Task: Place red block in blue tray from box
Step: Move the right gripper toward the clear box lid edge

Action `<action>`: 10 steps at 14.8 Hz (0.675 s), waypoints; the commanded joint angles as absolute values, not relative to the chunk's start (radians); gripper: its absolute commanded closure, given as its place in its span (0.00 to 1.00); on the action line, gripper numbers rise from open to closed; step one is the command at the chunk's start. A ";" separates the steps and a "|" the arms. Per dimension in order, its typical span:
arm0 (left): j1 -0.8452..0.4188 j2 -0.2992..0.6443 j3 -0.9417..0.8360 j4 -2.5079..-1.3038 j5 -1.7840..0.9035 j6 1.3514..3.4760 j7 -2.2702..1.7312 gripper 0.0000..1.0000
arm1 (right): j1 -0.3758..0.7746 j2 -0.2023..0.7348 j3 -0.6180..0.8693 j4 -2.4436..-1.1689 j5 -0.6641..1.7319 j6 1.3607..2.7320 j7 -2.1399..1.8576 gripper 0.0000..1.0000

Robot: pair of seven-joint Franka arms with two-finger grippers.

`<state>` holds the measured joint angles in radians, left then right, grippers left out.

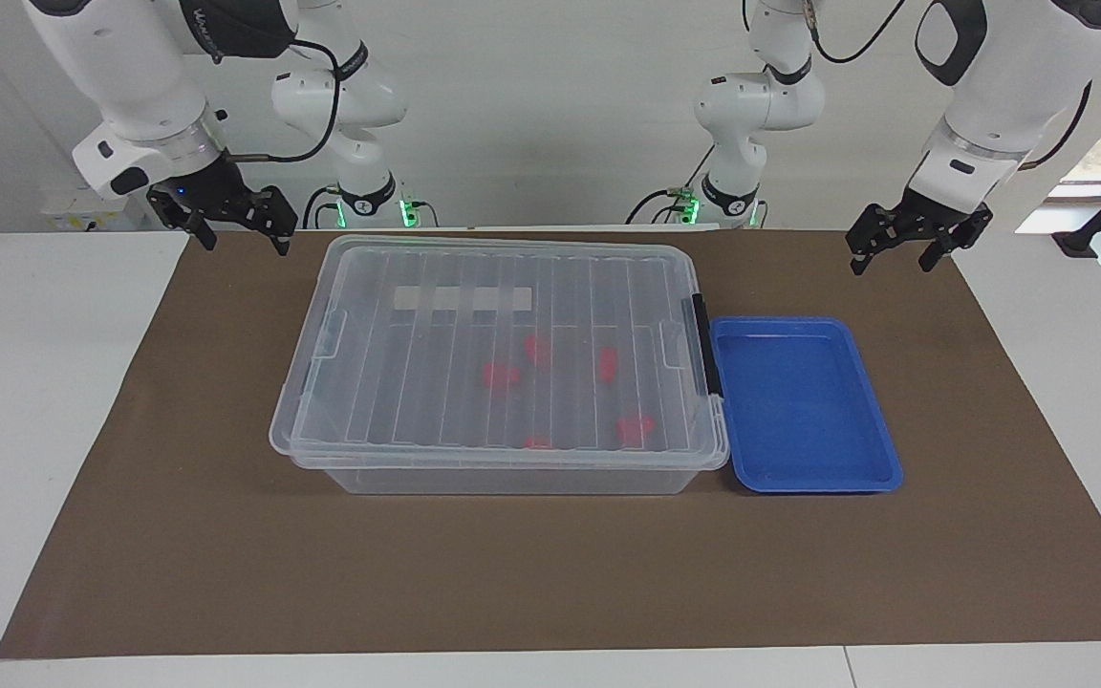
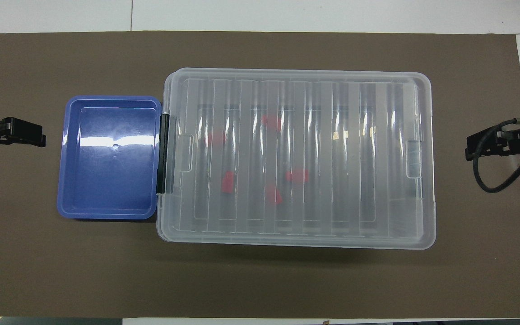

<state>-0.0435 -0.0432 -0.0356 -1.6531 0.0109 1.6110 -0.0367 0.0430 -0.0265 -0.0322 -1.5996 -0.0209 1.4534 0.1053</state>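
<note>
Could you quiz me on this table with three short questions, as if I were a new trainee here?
1. True or false: the lid of the box is off.
2. The blue tray holds: A) one red block, B) several red blocks, C) nothing.
3. Fill in: the red blocks lie inside the ____.

Key:
1. False. The clear ribbed lid covers the box.
2. C. The tray sits beside the box, toward the left arm's end of the table, with nothing in it.
3. Box. They show through the lid. The left gripper and right gripper both wait with open fingers, holding nothing.
</note>
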 commanded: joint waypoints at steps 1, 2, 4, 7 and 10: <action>-0.038 -0.064 -0.035 -1.672 0.006 1.605 -0.031 0.00 | 0.037 -0.025 -0.029 -1.598 -0.014 1.462 0.084 0.00; -0.038 -0.064 -0.035 -1.672 0.006 1.605 -0.031 0.00 | 0.037 -0.025 -0.029 -1.600 -0.014 1.463 0.084 0.00; -0.038 -0.064 -0.035 -1.672 0.006 1.605 -0.031 0.00 | 0.038 -0.026 -0.028 -1.608 -0.014 1.488 0.084 0.00; -0.038 -0.064 -0.035 -1.672 0.006 1.605 -0.031 0.00 | 0.041 -0.035 -0.023 -1.652 0.004 1.554 0.089 0.00; -0.038 -0.066 -0.035 -1.672 0.006 1.605 -0.031 0.00 | 0.051 -0.032 -0.012 -1.706 0.057 1.632 0.124 0.00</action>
<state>-0.0435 -0.0432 -0.0356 -1.6531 0.0109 1.6110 -0.0367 0.0466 -0.0243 -0.0225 -1.6553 0.0298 1.5754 0.1073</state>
